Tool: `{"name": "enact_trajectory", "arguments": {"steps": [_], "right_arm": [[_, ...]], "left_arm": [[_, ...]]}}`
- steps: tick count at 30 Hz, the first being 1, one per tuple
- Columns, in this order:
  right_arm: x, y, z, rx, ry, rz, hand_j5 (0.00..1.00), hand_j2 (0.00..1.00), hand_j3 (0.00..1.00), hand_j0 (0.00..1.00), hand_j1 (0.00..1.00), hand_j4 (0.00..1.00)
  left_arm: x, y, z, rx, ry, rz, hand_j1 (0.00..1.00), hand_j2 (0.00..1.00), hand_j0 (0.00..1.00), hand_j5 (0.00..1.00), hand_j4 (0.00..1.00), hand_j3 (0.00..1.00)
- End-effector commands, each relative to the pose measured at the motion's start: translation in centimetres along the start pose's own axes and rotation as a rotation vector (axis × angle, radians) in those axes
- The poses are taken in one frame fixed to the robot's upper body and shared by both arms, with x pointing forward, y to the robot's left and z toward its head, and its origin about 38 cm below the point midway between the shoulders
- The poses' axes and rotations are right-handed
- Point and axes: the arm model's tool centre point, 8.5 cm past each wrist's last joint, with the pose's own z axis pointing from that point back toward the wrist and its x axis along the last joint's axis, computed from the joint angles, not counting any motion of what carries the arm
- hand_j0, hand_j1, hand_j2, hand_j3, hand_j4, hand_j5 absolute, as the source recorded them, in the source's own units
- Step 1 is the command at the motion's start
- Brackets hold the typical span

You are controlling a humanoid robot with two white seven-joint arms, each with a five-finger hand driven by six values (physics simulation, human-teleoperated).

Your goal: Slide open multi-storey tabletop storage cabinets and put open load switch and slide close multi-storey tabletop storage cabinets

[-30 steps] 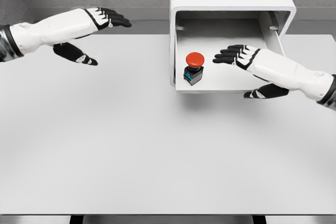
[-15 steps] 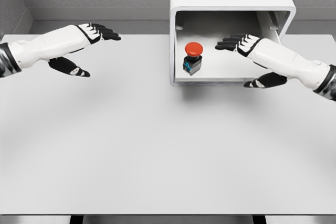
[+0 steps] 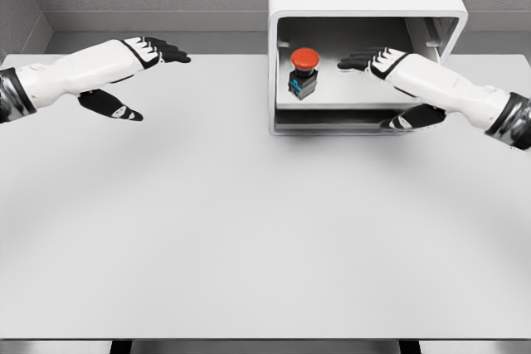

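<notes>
— Drawer is nearly home; a second ago it stuck far out. Switch rides inside.

— Right hand, fingers flat and apart, pushes it. Left hand hovers loose over the table. Nearly finished.

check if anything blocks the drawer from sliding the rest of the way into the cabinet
Nothing visible blocks it. The switch sits inside the drawer; the right hand reaches over the drawer, fingers extended.
</notes>
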Motion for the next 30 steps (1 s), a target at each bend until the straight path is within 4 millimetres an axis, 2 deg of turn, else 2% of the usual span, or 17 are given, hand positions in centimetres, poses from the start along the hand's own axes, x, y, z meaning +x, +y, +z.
{"name": "enact_trajectory", "arguments": {"steps": [1, 3, 5, 8, 10, 11, 14, 18, 22, 30], "right_arm": [[-0.6, 1.1, -0.3, 0.011, 0.013, -0.030, 1.00, 1.00, 1.00, 1.00, 1.00, 1.00], [-0.9, 0.9, -0.7, 0.011, 0.020, -0.028, 1.00, 1.00, 1.00, 1.00, 1.00, 1.00], [-1.3, 1.3, -1.2, 0.017, 0.023, -0.039, 1.00, 1.00, 1.00, 1.00, 1.00, 1.00], [-1.5, 1.7, -1.9, 0.020, 0.024, -0.051, 1.00, 1.00, 1.00, 1.00, 1.00, 1.00], [-2.0, 1.3, -1.9, 0.016, 0.037, -0.045, 1.00, 1.00, 1.00, 1.00, 1.00, 1.00], [-2.3, 1.2, -1.8, 0.017, 0.047, -0.048, 1.00, 1.00, 1.00, 1.00, 1.00, 1.00], [-2.9, 1.1, -1.6, 0.016, 0.064, -0.052, 1.00, 1.00, 1.00, 1.00, 1.00, 1.00], [-3.3, 1.6, -2.8, 0.020, 0.069, -0.060, 1.00, 1.00, 1.00, 1.00, 1.00, 1.00], [-3.9, 0.7, -3.4, 0.021, 0.087, -0.037, 1.00, 1.00, 1.00, 1.00, 1.00, 1.00], [-5.0, 1.3, -4.7, 0.056, 0.114, -0.066, 1.00, 1.00, 1.00, 1.00, 1.00, 1.00]], "left_arm": [[-0.1, -0.7, -1.1, 0.013, -0.008, 0.031, 1.00, 1.00, 1.00, 1.00, 1.00, 1.00], [-0.7, -3.2, -0.6, -0.011, 0.016, 0.080, 1.00, 1.00, 1.00, 1.00, 1.00, 1.00], [-1.0, -4.4, -0.5, -0.020, 0.028, 0.106, 1.00, 1.00, 1.00, 1.00, 1.00, 1.00], [-1.5, -5.7, 0.1, -0.030, 0.051, 0.137, 1.00, 1.00, 1.00, 1.00, 1.00, 1.00], [-1.5, -5.9, 0.2, -0.028, 0.053, 0.147, 1.00, 1.00, 1.00, 1.00, 1.00, 1.00], [-1.7, -6.7, 0.4, -0.038, 0.063, 0.162, 1.00, 1.00, 1.00, 1.00, 1.00, 1.00], [-2.0, -7.1, 0.8, -0.035, 0.078, 0.172, 1.00, 1.00, 1.00, 1.00, 1.00, 1.00], [-2.7, -7.5, 1.7, -0.025, 0.109, 0.187, 1.00, 1.00, 1.00, 1.00, 1.00, 1.00], [-2.7, -7.7, 1.7, -0.030, 0.112, 0.182, 1.00, 1.00, 1.00, 1.00, 1.00, 1.00], [-2.7, -7.7, 1.7, -0.031, 0.111, 0.180, 1.00, 1.00, 1.00, 1.00, 1.00, 1.00]]}}
